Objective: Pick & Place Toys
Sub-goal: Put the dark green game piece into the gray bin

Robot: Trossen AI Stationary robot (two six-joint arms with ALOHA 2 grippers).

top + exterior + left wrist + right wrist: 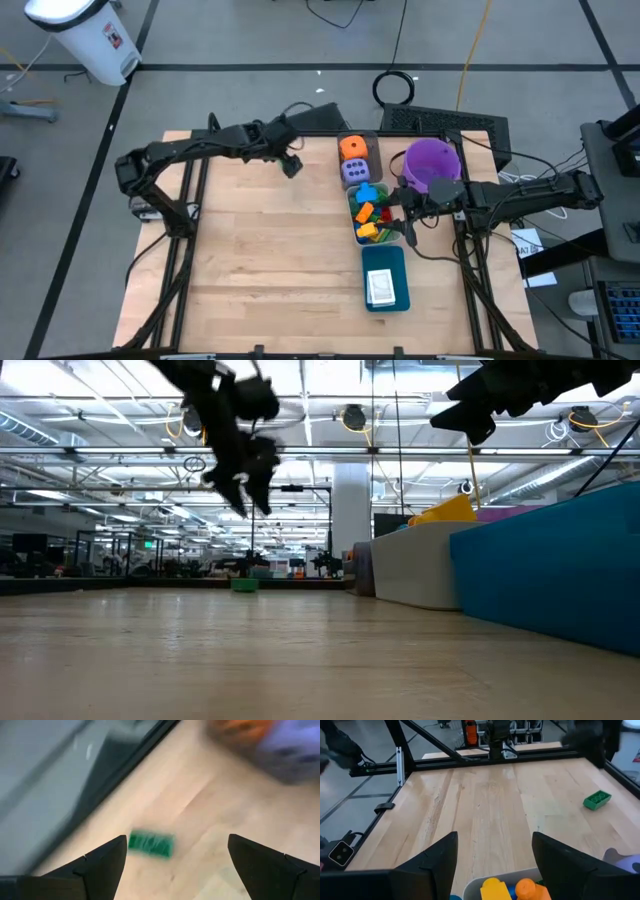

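Green block (pixel 597 800) lying alone on the wooden table (pixel 260 260), beneath the left gripper (pixel 292 166), whose fingers are spread apart. Right gripper (pixel 407 229), fingers likewise apart, hangs over the tray of coloured blocks (pixel 372 215).

Two dice sit together: one orange die (pixel 352 148) and one lavender die (pixel 355 172). One green block (pixel 597 800) lies alone on the table. One purple bucket (pixel 432 164) and one teal tray (pixel 385 293) holding cards (pixel 381 287) are there; the mixed blocks (pixel 372 217) are too crowded to count.
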